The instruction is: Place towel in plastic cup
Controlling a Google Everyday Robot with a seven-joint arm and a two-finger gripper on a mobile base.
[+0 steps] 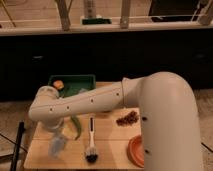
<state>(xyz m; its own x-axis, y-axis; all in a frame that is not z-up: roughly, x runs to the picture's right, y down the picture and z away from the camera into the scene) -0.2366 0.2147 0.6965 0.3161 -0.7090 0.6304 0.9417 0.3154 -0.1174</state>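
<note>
Pale wooden counter [112, 141] carries the small translucent bluish-white plastic cup [56, 147] at its front-left corner, upright, directly below the white arm's tool [58, 131], whose grip state cannot be told, and no towel can be made out.

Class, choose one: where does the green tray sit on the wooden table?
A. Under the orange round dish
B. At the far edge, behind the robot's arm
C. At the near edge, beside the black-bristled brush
B: the green tray sits at the far edge of the table, behind the arm. The gripper hangs low over the plastic cup near the front edge.
</note>
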